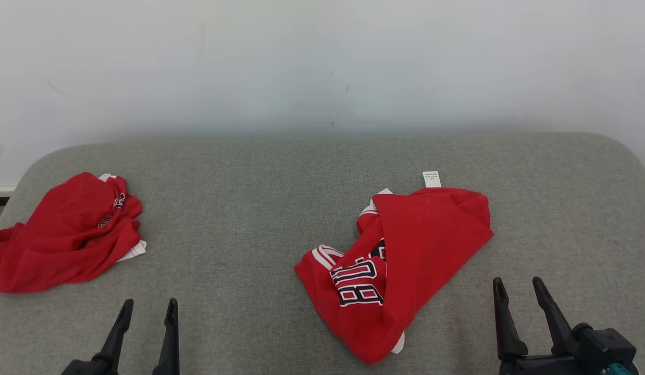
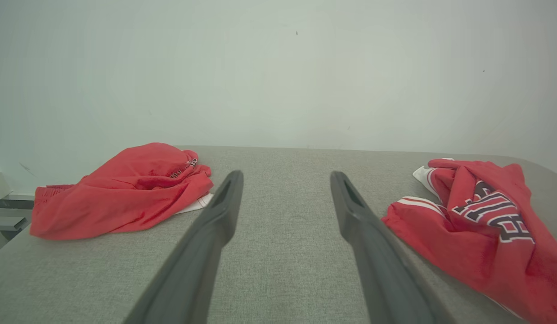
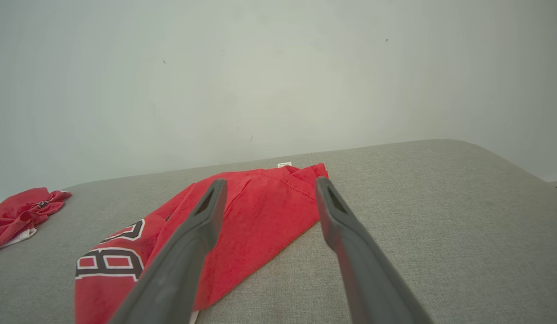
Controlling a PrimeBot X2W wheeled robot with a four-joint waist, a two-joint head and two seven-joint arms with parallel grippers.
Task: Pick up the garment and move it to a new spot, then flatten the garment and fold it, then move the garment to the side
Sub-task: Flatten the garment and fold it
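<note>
Currently, status per cam.

Head view: the red jersey (image 1: pixel 421 245) lies crumpled on the grey upholstered surface (image 1: pixel 239 208), right of centre and folded over itself. Dark, white-edged numerals face up on its lower-left part, w/ white trim at the left edge. A white care label (image 1: pixel 432 178) lies flat on the surface at the jersey's far hem. A second red garment (image 1: pixel 67 234) is bunched at far left, well apart from the jersey. The left gripper (image 1: pixel 150 303) is at lower left, fingers apart and empty, above bare surface between the two garments. The right gripper (image 1: pixel 518 282) is at lower right, fingers apart and empty, near the jersey's right edge but not touching it. A white wall (image 1: pixel 322 62) stands behind.

Left wrist view: the left gripper (image 2: pixel 286 175) has its fingers spread wide, w/ bare surface between them. The low angle adds relief: the second red garment (image 2: pixel 125 189) humps up at left. The jersey (image 2: pixel 463 243) is at right, numerals visible, cut by the frame edge.

Right wrist view: the right gripper (image 3: pixel 271 182) is spread and holds nothing. The jersey's plain red panel (image 3: pixel 269 220) lies beyond and between the fingers, numerals at lower left. The label (image 3: pixel 284 164) is tiny at the far hem, text unreadable. The second garment (image 3: pixel 17 211) is at far left.
</note>
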